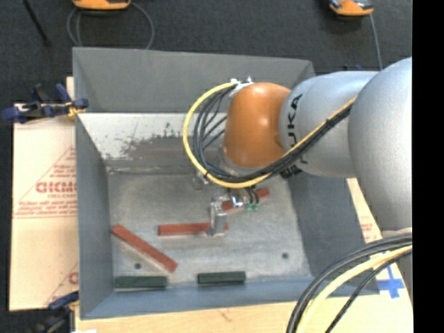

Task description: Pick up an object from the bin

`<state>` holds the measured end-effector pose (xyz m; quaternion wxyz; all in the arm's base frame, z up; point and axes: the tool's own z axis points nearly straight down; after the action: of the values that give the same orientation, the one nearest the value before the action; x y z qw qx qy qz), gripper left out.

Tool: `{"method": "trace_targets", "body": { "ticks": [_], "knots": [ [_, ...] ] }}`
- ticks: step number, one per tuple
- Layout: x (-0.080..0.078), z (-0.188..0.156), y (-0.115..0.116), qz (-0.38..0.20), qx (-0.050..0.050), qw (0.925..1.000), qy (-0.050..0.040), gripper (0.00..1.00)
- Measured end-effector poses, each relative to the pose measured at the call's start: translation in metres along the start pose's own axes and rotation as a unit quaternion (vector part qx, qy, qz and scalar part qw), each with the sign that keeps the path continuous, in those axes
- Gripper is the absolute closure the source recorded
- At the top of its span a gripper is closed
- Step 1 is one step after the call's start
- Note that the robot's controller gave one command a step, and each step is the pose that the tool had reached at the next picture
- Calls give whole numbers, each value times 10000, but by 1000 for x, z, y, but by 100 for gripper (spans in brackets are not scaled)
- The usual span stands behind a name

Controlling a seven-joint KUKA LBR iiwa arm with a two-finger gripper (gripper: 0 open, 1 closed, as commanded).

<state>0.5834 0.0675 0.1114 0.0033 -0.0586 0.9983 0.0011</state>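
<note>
- while the arm reaches into the grey bin [94, 207] from the right, its pincer [218, 222] is low over the floor, below the orange cover [253, 123] and the cables at the wrist.
- the pincer's tip is at the right end of a short red-brown bar [182, 229] that lies flat, roughly level, near the middle of the floor; tip and bar end look to be touching or just beside each other.
- how far the pincer is open i cannot tell, since the wrist hides most of it; nothing can be seen in its hold.
- nearby things: a longer red-brown bar [144, 248] lies slanted to the lower left, and two dark green bars, one at the front left [141, 282] and one at the front middle [221, 277], lie along the front wall, well apart from the pincer.
- another red-brown bar lies slanted under the wrist, partly hidden; the green bits by it are fittings on the pincer's cables.
- progress, as a judgement: the approach looks done, with the pincer down at the short bar's level; the bar lies on the floor, not lifted.
- left to do: get a sure grip on a thing, most likely that short bar, and raise it clear of the bin.
</note>
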Motion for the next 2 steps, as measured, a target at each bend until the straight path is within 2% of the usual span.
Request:
{"method": "trace_targets", "body": {
  "ticks": [1,2],
  "knots": [
    [13,43,-11,78,2,10000,39,0],
    [12,43,-11,69,6,10000,22,0]
  ]
}}
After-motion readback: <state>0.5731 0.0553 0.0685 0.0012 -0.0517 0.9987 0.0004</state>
